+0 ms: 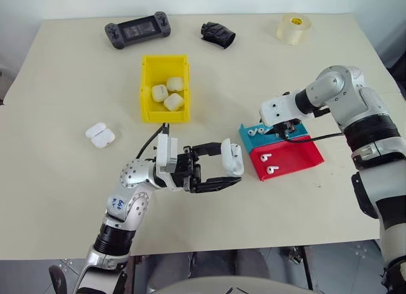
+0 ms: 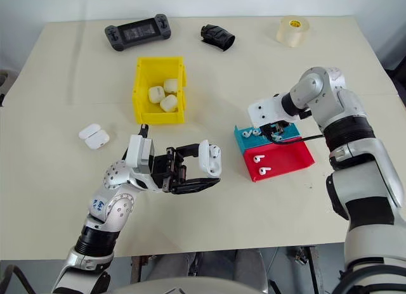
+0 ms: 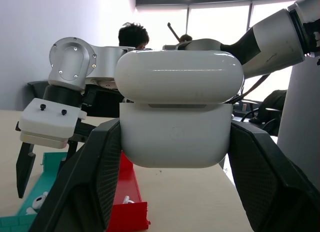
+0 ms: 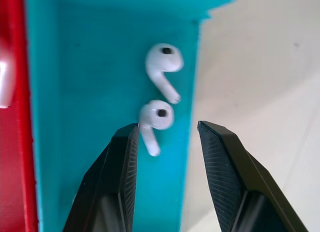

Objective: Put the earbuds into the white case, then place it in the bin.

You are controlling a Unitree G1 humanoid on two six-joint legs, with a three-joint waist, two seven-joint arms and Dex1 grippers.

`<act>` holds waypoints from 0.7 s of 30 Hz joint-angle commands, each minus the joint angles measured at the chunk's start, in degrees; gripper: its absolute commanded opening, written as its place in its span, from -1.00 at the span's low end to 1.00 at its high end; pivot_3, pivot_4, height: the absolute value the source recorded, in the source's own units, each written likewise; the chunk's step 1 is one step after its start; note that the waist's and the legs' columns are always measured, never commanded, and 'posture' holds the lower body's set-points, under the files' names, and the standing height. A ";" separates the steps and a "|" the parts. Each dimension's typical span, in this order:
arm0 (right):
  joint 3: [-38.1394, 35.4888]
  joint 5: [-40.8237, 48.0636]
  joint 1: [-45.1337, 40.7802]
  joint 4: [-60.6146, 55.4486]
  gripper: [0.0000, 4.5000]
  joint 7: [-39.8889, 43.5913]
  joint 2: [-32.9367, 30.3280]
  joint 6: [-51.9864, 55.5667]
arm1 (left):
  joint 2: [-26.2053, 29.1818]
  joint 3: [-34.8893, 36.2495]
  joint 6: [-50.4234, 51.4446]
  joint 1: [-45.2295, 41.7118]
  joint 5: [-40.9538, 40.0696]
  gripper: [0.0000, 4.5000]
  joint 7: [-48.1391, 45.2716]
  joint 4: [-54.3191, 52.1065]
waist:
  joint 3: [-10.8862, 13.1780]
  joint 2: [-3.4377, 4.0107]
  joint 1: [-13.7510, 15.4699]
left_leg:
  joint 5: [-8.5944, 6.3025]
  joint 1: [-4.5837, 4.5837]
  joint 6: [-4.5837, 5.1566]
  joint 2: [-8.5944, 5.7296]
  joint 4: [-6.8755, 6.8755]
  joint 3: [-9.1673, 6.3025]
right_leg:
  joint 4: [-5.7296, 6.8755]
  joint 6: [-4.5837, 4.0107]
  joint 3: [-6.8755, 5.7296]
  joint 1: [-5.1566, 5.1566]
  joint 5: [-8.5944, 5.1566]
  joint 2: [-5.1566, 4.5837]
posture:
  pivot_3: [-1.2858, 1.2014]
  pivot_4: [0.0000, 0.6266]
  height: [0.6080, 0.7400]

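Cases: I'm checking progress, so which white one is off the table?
The case clamped in the left hand, lid ajar. Three lie in the yellow bin; another, lid ajar, rests on the table.

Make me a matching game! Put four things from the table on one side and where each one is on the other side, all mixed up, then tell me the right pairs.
Things:
1. white case with its lid up
2. three closed white cases
3. two earbuds under the right gripper
4. roll of tape

Places:
A. in the teal tray
B. at the table's far edge
C. held in the left gripper
D. in the yellow bin

Pairs: 1-C, 2-D, 3-A, 4-B
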 commanded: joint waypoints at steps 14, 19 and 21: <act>0.24 -1.17 -3.44 5.18 -0.13 0.56 2.57 -4.31 | 1.01 0.73 -0.36 0.42 -1.13 0.24 0.56 -3.42 | -0.01 0.01 -1.21 | 0.00 0.05 -0.01 0.01 -0.02 -0.09 | 0.08 0.00 -0.03 0.00 0.00 0.03 | 0.03 -0.52 1.00; 0.26 -0.98 -3.52 5.66 -0.13 1.58 3.26 -4.74 | 1.01 0.68 -0.34 0.44 -1.10 0.24 0.73 -3.53 | -0.01 0.01 -1.24 | -0.01 0.06 -0.02 0.02 -0.03 -0.10 | 0.08 0.00 -0.05 -0.01 0.00 0.04 | 0.03 -0.52 1.00; 0.24 -0.76 -3.57 5.73 -0.31 2.36 3.68 -4.93 | 0.93 0.60 -0.39 0.44 -1.04 0.24 0.88 -3.55 | -0.01 0.01 -1.25 | -0.01 0.07 -0.02 0.02 -0.03 -0.10 | 0.08 0.00 -0.05 -0.01 0.00 0.05 | 0.03 -0.52 1.00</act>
